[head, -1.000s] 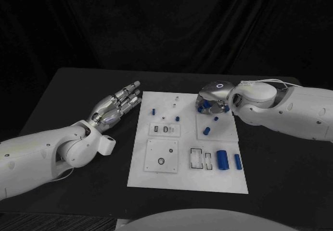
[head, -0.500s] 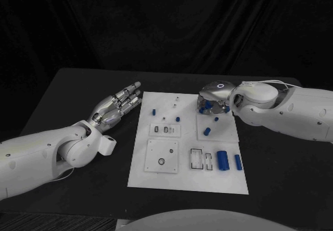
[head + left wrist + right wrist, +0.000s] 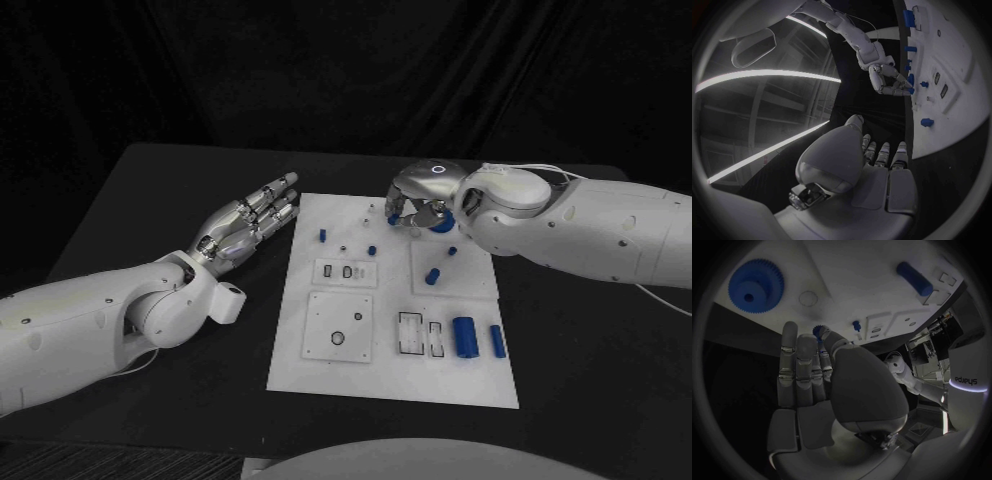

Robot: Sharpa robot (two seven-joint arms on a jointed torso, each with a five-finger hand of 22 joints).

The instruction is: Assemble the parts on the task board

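**Two hands at the board, one small gear in the right**

Two blue cylinders lie side by side near the board's right near corner in the head view. The large cylinder (image 3: 463,333) and the slim cylinder (image 3: 496,340) both have their long axes running from the near edge toward the far edge, parallel and just apart. The task board (image 3: 329,375) itself lies lengthwise the same way in the middle of the black table (image 3: 159,180).

The head view shows the right hand (image 3: 421,203) from above. It is over the far end of the board with its back up and its fingers curled downward, and the blue thing in them still shows at the tips. The right wrist view shows the inside of that hand (image 3: 826,385). The thumb tip is pressed toward the fingers, and the toothed rim of a small blue gear (image 3: 819,331) shows between them, pinched there. The gear's axis cannot be made out. That view also shows a large blue gear (image 3: 756,286) lying flat on the board with its bore facing up, and a blue peg (image 3: 914,278) standing upright well apart from it.

The left hand (image 3: 242,222) is over the table just beside the board's left edge. It is held flat and wide, with its fingers stretched toward the far side, and it holds nothing. The left wrist view shows the same hand (image 3: 873,165) with its fingers straight. Beyond it, the right hand (image 3: 889,80) shows with its fingers bent in over the board's far end.
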